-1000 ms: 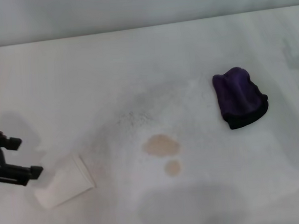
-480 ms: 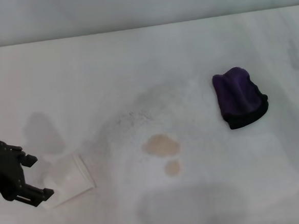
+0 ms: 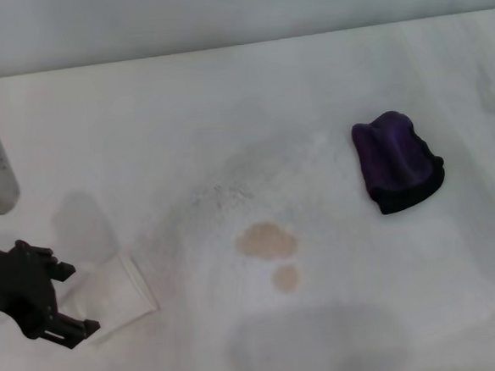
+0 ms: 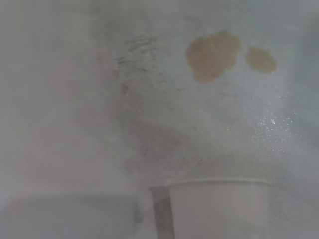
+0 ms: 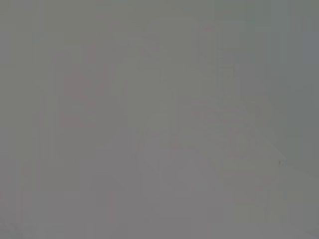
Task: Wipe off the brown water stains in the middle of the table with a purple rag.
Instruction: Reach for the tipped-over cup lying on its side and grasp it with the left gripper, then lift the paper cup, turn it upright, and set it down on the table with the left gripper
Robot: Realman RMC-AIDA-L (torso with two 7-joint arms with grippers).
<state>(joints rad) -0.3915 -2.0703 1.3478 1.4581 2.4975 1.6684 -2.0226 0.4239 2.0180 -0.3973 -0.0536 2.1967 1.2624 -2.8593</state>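
Left gripper (image 3: 69, 300), black and angular, fingers spread apart around the base end of a white paper cup (image 3: 111, 299) lying on its side near the table's (image 3: 225, 111) left edge. Mid-table: brown water stains (image 3: 267, 242), one irregular oval, one round dot. Purple rag (image 3: 396, 161), bunched, black-edged, toward the right edge.

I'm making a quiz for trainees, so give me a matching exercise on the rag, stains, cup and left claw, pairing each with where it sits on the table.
Things:
1. rag
2. stains
3. cup
4. left claw

Places:
A. middle of the table
B. right side, alone
C. near left edge, at the cup's base
D. lying on its side, left of the stains

Pairs: 1-B, 2-A, 3-D, 4-C
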